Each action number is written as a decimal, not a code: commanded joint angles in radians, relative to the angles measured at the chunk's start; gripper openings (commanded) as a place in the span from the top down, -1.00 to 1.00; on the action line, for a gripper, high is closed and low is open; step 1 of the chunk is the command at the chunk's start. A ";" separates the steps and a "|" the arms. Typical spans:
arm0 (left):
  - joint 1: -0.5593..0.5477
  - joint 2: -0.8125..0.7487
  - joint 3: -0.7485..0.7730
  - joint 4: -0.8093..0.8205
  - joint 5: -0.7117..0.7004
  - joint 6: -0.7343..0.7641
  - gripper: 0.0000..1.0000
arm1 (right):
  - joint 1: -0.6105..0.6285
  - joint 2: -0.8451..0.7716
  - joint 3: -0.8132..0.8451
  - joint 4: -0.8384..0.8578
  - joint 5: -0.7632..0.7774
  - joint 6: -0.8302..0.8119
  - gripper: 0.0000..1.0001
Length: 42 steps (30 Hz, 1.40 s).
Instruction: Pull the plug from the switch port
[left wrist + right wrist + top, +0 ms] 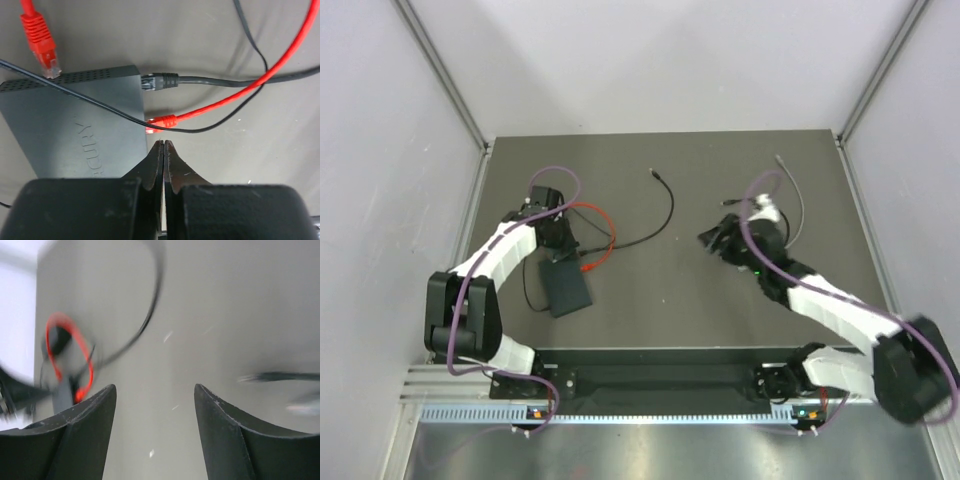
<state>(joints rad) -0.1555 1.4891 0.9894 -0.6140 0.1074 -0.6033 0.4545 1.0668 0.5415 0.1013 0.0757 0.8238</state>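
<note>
The switch [567, 289] lies flat at the near left of the table. In the left wrist view the switch [75, 125] has a black plug [160, 81] and a red plug [163, 120] sitting in sockets on its right edge. A second red plug [42, 45] lies loose at its far corner. A thin black wire [100, 104] crosses its top. My left gripper [163, 143] is shut and empty, its tips just short of the plugged red plug; it also shows in the top view [568, 252]. My right gripper [155, 390] is open and empty over bare table, at mid-right in the top view [712, 240].
The red cable [604, 228] loops behind the switch. A black cable [665, 210] runs to a free end at mid-table. A grey cable [798, 200] lies at the far right. Grey walls close the table's left, right and back.
</note>
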 commanded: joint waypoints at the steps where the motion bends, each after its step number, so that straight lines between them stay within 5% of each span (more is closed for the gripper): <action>1: 0.011 -0.023 -0.018 -0.009 -0.031 0.004 1.00 | 0.165 0.209 0.078 0.242 -0.034 0.064 -0.27; 15: 0.033 -0.081 -0.100 -0.055 -0.181 -0.113 1.00 | 0.466 0.889 0.380 0.834 -0.116 0.330 -0.06; 42: 0.054 -0.121 -0.187 -0.050 -0.133 -0.196 1.00 | 0.573 1.179 0.551 0.822 0.013 0.570 0.15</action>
<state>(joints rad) -0.1085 1.3987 0.8165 -0.6666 -0.0341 -0.7879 1.0084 2.2162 1.0496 0.8719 0.0528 1.3457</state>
